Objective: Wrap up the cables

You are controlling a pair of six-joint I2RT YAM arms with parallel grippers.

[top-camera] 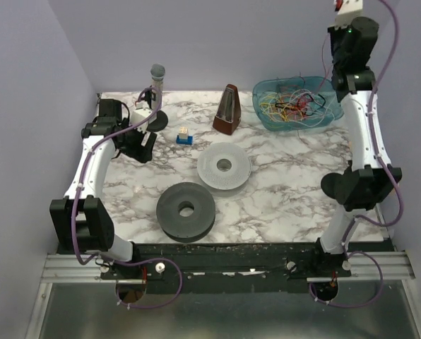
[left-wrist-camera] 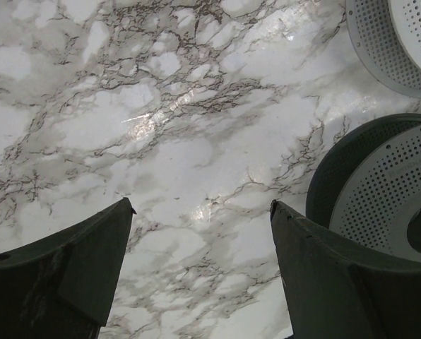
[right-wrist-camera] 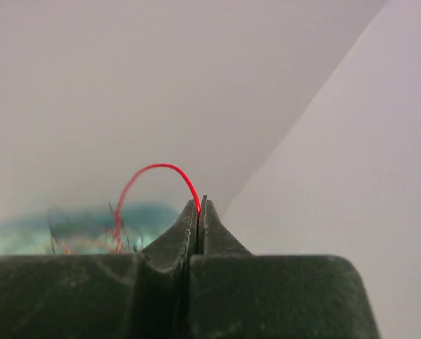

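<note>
The bench (top-camera: 288,183) carries a blue bin (top-camera: 261,106) at its far right, with a white disc (top-camera: 224,166) and a dark disc (top-camera: 186,210) nearer the middle. The cables (top-camera: 295,104) lie in the bin as a loose multicoloured tangle.

The main risk sits there. The strand being lifted probably threads through that knot, so more pull could drag the whole clump over the rim or shift the light bin. It could also tighten the snarl until nothing comes free.

The left hand (left-wrist-camera: 201,205) hangs spread and empty over bare bench beside the discs, well apart from the bin. It offers no hold on the bin or the clump if either moves.

The right hand (right-wrist-camera: 198,208) is high above the bin, its fingers pressed together on the red cable (right-wrist-camera: 154,169). The grip is only at the very tips on a hair-thin strand, so a snag below could slide it straight out.

From the pinch the red cable rises, arcs over to the left in the wrist view, then drops toward the blurred bin. Its long axis therefore looks roughly vertical, from hand down to tangle, with slack in the loop. Where its ends lie cannot be told.
</note>
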